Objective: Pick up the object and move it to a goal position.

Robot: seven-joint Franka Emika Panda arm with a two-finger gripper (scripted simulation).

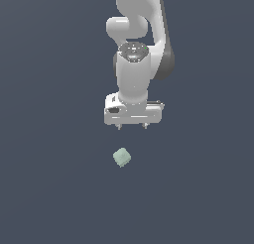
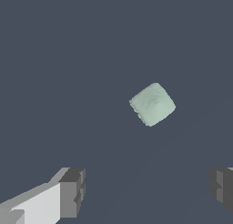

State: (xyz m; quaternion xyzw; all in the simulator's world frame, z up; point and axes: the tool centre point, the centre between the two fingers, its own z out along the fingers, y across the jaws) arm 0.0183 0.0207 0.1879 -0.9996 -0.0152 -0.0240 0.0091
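Cube (image 1: pixel 121 157) pale mint green, lies alone on dark slate surface (image 1: pixel 49 198), nearest camera in exterior view, rotated corner-on, edges soft. No writing or labels readable anywhere.

Gripper (image 1: pixel 132 127) white, hangs above and behind cube, well apart, nothing held. Jaws spread wide: wrist view shows two dark grey fingertips (image 2: pixel 73 191) far apart, cube (image 2: pixel 152 104) ahead of gap, closer to cut-off finger. That finger clipped by frame edge.

Arm (image 1: pixel 134 64) white, upper links cut off at frame top.
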